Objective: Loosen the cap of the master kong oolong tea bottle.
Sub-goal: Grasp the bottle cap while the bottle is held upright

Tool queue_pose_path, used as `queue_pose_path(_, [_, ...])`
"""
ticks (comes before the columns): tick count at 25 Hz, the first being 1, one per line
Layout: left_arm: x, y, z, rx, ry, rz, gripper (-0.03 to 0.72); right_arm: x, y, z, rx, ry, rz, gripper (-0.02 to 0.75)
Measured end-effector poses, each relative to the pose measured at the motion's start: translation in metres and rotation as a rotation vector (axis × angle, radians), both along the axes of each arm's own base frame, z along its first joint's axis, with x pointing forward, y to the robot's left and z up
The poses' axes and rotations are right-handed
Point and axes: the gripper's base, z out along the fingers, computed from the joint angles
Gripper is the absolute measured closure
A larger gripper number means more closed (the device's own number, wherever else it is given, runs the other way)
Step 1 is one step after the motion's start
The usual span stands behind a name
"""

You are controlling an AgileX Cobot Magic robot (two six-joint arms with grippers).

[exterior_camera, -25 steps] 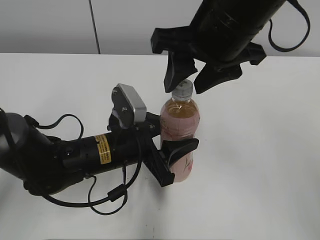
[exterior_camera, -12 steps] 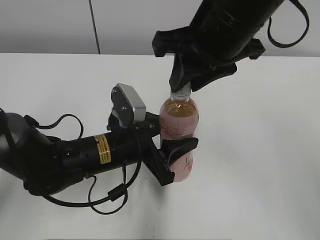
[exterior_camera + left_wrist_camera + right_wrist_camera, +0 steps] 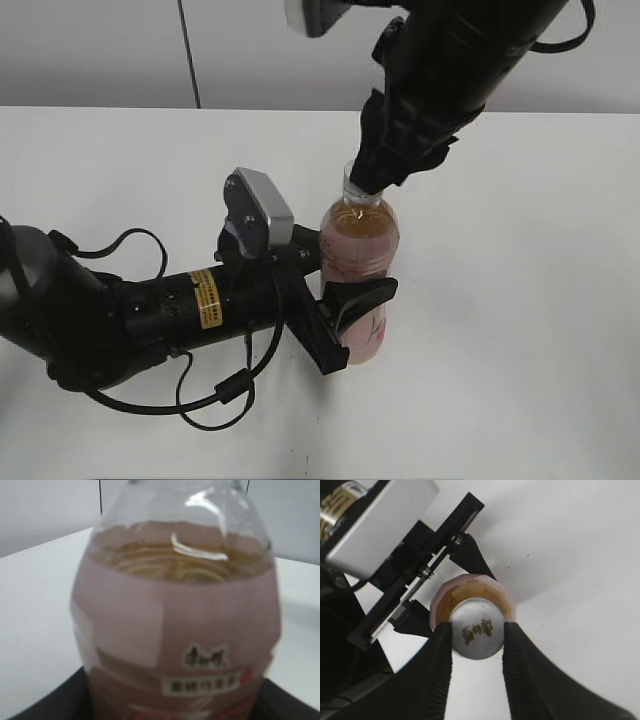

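Right wrist view: the right gripper (image 3: 478, 632) was clamped on the white cap (image 3: 477, 628) from nine and three o'clock, above the upright master kong oolong tea bottle (image 3: 358, 262), table center, clamped by the left gripper (image 3: 345, 318). Twisting well likely required that lower grip holding firm.

The right claw (image 3: 372, 180), open above the bottle a second ago, has rotated about its wrist and closed its fingers (image 3: 439, 650) on the cap (image 3: 477, 630).
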Motion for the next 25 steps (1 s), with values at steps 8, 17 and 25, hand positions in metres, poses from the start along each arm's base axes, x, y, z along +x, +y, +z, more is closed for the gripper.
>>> queue_pose_path(8, [0.000, 0.000, 0.000, -0.003, 0.006, 0.003, 0.303, 0.000, -0.002, 0.001, -0.086, -0.128, 0.339, 0.624])
queue_pose_path(17, [0.000, 0.000, 0.000, -0.001, 0.002, 0.000, 0.303, -0.009, -0.007, 0.008, -0.058, -0.050, 0.190, 0.500])
queue_pose_path(25, [0.000, 0.000, 0.000, -0.001, 0.002, 0.000, 0.303, -0.014, -0.008, 0.036, 0.150, 0.115, -0.401, 0.276])
